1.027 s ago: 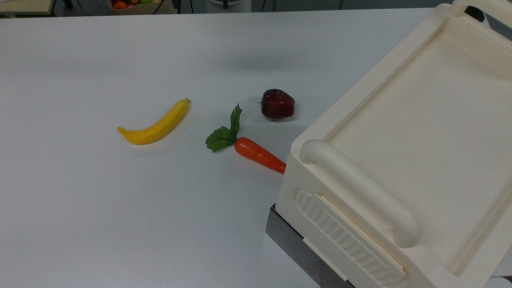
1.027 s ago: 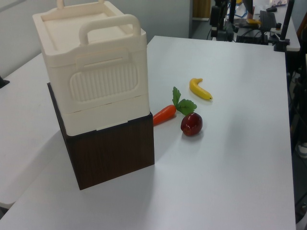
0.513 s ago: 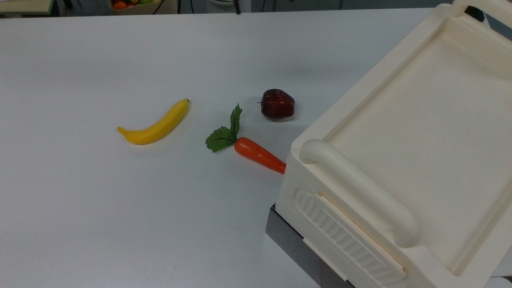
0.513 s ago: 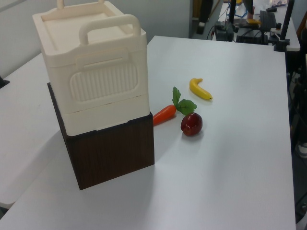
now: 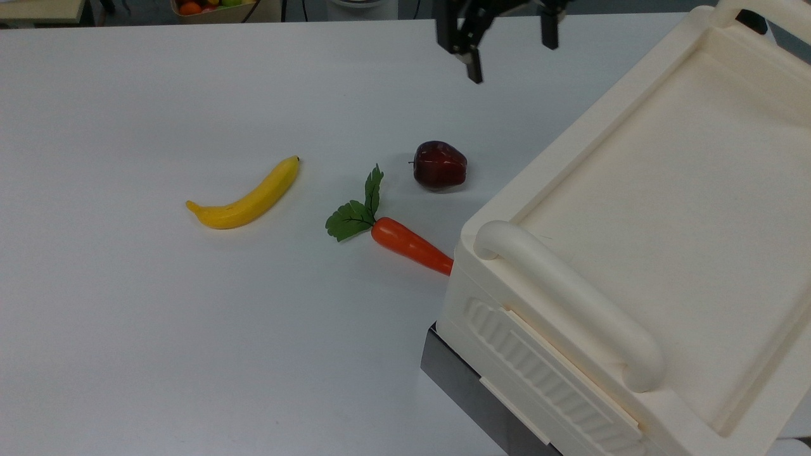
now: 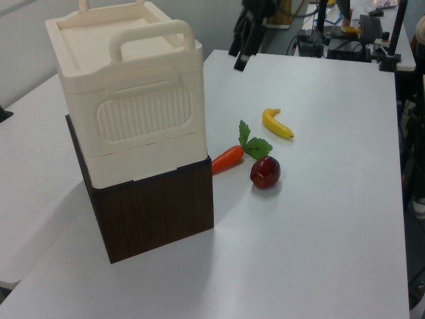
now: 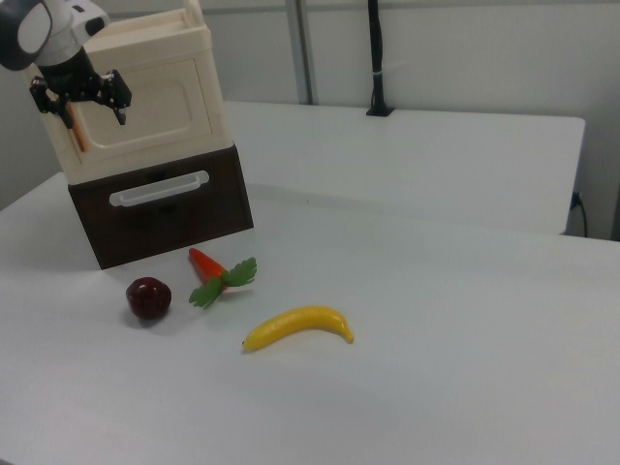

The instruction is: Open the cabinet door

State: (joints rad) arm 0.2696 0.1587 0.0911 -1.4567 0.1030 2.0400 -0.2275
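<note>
The cream cabinet (image 5: pixel 665 190) stands on a dark brown box (image 6: pixel 156 212). In the right view its door (image 7: pixel 150 102), a flat cream panel, is shut, with a small orange strip (image 7: pixel 80 134) at the right view's left edge. My gripper (image 7: pixel 95 116) hangs open in front of that edge, level with the strip, with nothing between its fingers. In the top view the gripper (image 5: pixel 512 54) is above the table's far side, left of the cabinet. In the left view the gripper (image 6: pixel 238 56) is beyond the cabinet's (image 6: pixel 133 80) right corner.
A dark red apple (image 5: pixel 440 164), a carrot with green leaves (image 5: pixel 405 244) and a banana (image 5: pixel 247 196) lie on the white table (image 5: pixel 158 329) beside the cabinet. The carrot's tip touches the box. The box's front carries a cream handle (image 7: pixel 160 189).
The gripper has come into view, moving toward the cabinet's door side. The cabinet and the fruit have not moved.
</note>
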